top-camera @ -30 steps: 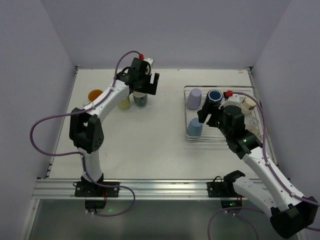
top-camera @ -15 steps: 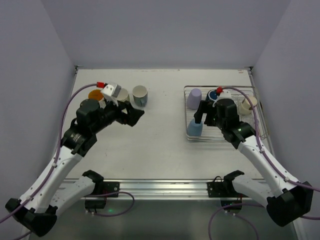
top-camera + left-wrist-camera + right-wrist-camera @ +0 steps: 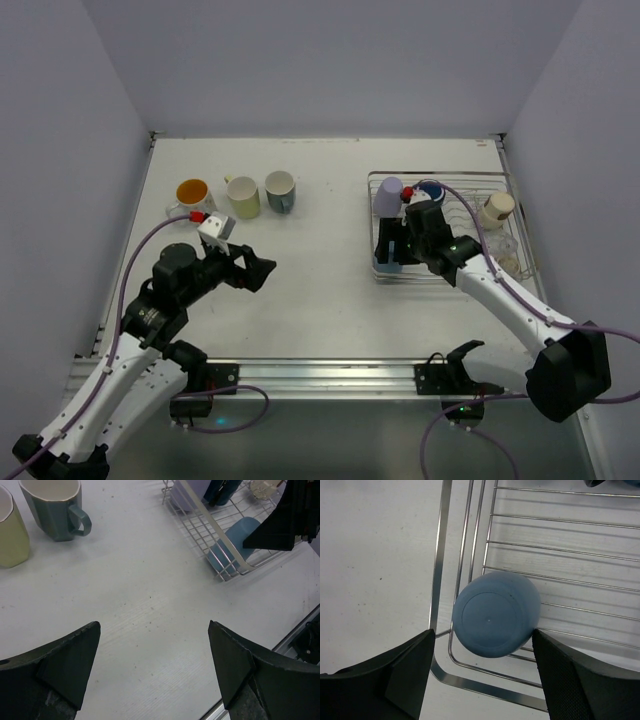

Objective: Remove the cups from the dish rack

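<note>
The dish rack (image 3: 470, 177) stands at the right of the table. Inside it are a lavender cup (image 3: 390, 195), a cream cup (image 3: 497, 208) and a light blue cup (image 3: 495, 620) upside down in the near-left corner. My right gripper (image 3: 483, 630) is open and straddles the light blue cup from above; the right finger is at its side, the left stands apart. An orange-inside cup (image 3: 192, 191), a pale yellow-green cup (image 3: 243, 197) and a grey mug (image 3: 280, 190) stand on the table at the left. My left gripper (image 3: 154, 625) is open over bare table, holding nothing.
The rack's wire rim (image 3: 440, 570) runs just left of the light blue cup. A navy cup (image 3: 432, 188) is partly hidden behind my right arm. In the left wrist view the rack (image 3: 200, 520) lies ahead to the right, the grey mug (image 3: 55, 507) ahead left.
My left arm has pulled back from the grey mug toward the near left, leaving the mug standing. My right gripper has shifted left and come over the light blue cup.
</note>
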Controlling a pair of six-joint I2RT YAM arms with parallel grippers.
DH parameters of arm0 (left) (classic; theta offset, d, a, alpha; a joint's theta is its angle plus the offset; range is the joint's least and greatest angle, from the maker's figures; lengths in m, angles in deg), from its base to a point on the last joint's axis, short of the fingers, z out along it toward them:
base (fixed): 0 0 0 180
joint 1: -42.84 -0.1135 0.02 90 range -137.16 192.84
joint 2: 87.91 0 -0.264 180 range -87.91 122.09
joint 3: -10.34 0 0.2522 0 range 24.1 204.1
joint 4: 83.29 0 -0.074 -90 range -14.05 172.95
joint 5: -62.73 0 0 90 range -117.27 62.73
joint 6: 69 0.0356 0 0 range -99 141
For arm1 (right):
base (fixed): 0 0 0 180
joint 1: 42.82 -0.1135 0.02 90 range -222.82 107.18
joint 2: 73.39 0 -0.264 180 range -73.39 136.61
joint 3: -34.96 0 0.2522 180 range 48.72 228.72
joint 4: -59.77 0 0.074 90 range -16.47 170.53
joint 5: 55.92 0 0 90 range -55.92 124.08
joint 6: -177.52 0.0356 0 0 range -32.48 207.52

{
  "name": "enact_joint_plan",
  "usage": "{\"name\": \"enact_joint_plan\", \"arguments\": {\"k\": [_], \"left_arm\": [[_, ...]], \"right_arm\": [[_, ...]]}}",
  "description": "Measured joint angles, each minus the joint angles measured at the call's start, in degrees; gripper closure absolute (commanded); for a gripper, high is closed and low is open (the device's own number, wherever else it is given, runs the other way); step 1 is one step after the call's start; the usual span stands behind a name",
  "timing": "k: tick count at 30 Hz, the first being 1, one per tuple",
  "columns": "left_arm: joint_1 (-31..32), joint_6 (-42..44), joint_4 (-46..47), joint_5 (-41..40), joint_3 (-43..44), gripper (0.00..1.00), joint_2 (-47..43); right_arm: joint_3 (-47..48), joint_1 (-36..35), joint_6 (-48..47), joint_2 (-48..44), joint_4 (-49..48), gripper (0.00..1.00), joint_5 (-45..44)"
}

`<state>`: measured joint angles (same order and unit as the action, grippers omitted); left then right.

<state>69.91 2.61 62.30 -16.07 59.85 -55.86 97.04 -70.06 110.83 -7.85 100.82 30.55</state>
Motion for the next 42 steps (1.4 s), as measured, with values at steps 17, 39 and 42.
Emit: {"name": "enact_joint_plan", "arguments": {"k": [17,39,42], "left_arm": [[0.0,-0.26,0.55,3.54,0.0,0.08,1.18],[0.0,-7.39,9.7,12.57,-2.86,0.09,3.8],[0.0,-7.34,9.38,12.55,-2.86,0.09,3.61]], "right_arm": [[1.51,-0.61,-0.42,2.84,-1.66,0.67,-6.62],[8.61,1.79,-0.9,13.09,-4.04,0.14,-7.98],[13.57,2.45,-1.07,17.81,-4.0,0.1,-8.15]]}}
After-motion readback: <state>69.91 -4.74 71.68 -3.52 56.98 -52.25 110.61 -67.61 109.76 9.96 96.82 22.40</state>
